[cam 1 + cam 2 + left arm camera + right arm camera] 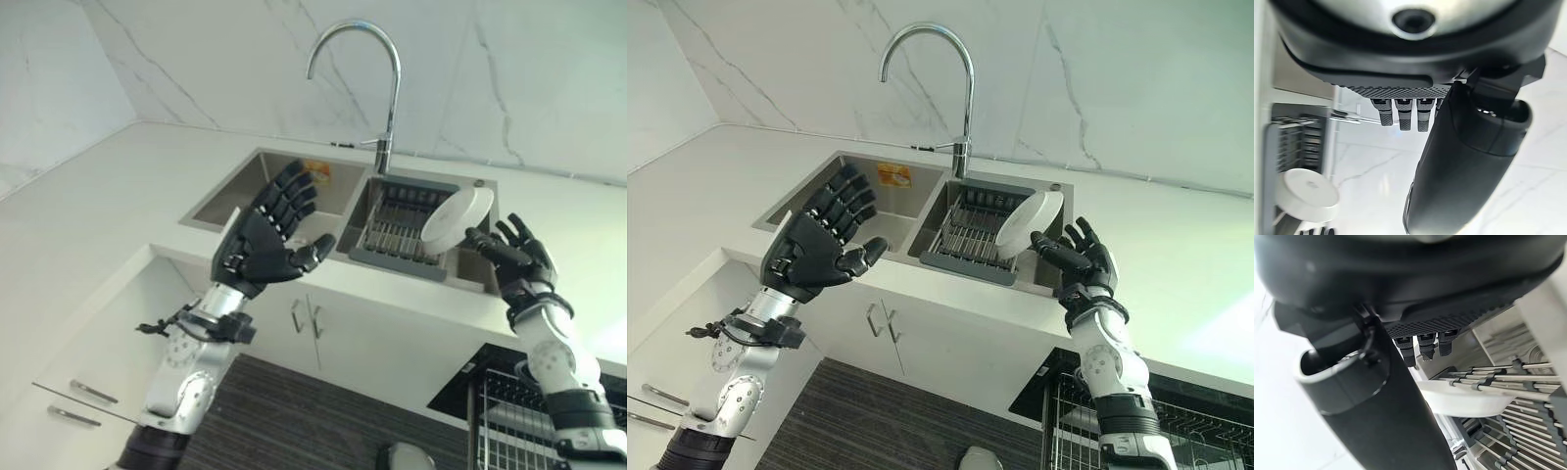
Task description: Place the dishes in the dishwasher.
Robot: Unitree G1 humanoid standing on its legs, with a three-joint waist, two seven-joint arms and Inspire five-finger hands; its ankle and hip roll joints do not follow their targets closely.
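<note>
The right hand [519, 257] reaches for a white dish [457, 218] — tilted on edge — over the rack [397, 230] in the sink [235, 196]; the left hand [266, 235] (fingers spread, released) hovers nearby.

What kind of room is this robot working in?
A home-style kitchen, most likely: a double sink with a tall curved tap, a white countertop, and an open dishwasher rack below.

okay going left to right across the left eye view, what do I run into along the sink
left hand → left sink basin → faucet → dish rack → white dish → right hand
</note>
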